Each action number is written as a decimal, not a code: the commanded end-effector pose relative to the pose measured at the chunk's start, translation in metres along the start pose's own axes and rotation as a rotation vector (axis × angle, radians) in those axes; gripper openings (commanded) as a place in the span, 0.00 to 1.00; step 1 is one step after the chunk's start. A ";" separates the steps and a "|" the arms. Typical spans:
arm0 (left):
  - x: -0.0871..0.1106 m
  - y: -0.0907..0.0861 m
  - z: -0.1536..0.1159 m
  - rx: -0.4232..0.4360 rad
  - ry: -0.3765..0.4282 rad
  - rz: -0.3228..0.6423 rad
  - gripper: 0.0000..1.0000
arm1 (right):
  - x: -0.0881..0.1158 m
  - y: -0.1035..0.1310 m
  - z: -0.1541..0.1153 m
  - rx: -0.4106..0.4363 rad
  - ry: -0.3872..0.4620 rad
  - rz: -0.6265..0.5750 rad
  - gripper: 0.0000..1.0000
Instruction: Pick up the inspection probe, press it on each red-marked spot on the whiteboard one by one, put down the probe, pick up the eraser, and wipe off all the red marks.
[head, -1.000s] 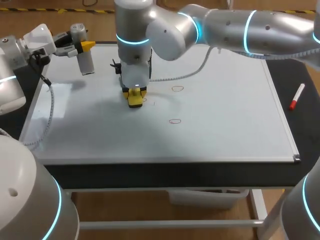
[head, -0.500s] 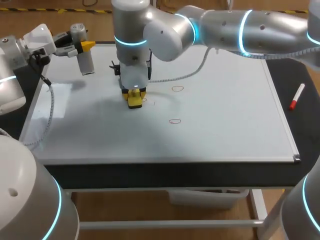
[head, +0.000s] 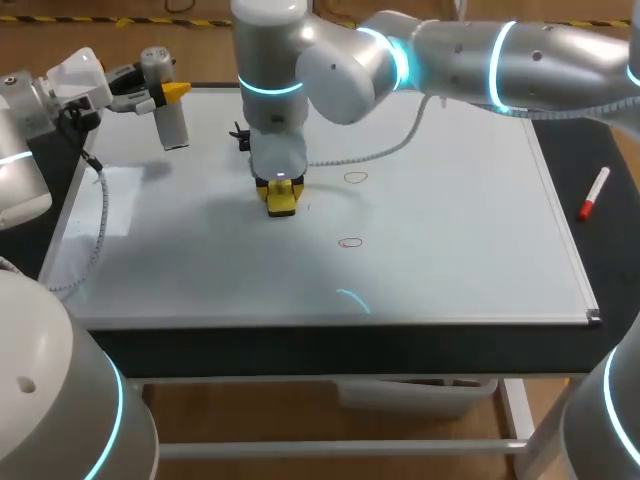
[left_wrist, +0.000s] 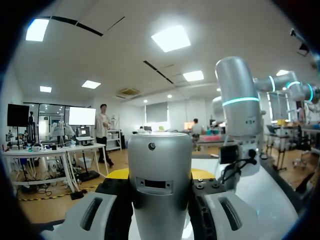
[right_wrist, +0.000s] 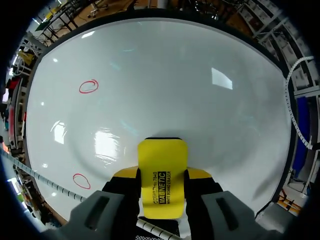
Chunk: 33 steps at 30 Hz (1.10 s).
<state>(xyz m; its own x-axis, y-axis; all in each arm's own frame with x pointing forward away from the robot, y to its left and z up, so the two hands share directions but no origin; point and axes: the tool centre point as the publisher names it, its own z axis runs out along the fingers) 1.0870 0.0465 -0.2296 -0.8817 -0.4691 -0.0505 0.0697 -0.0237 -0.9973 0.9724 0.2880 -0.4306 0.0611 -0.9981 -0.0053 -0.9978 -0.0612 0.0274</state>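
right claw (head: 281, 195) clamps the yellow eraser (right_wrist: 162, 165) flat on the whiteboard (head: 450, 230); best pressed evenly toward two red circles (head: 349, 242). left claw (head: 162, 95) grips the probe (head: 173, 128).

— Where does my head camera sit?
— High behind me, looking down on the whiteboard (head: 450, 200).
— My wrists?
— Right: close over that same board. Left: far-left corner, level, facing my right arm (left_wrist: 239, 100).

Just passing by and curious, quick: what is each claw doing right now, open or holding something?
Left claw: closed, holding the inspection probe.
Right claw: closed, holding the yellow eraser.
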 end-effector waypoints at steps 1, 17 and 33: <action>0.001 -0.001 0.001 0.001 -0.004 0.003 0.00 | 0.021 0.008 0.002 0.010 -0.008 0.019 0.00; 0.001 -0.001 0.001 0.001 -0.004 0.003 0.00 | 0.044 0.008 -0.023 0.068 -0.013 0.081 0.00; 0.001 -0.001 0.001 0.001 -0.004 0.003 0.00 | 0.066 0.001 -0.034 0.068 -0.005 0.110 0.00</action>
<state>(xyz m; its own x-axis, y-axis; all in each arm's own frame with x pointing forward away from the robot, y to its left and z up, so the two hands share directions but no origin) 1.0870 0.0465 -0.2296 -0.8817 -0.4691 -0.0505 0.0697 -0.0237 -0.9973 0.9768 0.2274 -0.4002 -0.0508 -0.9987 -0.0100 -0.9980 0.0511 -0.0373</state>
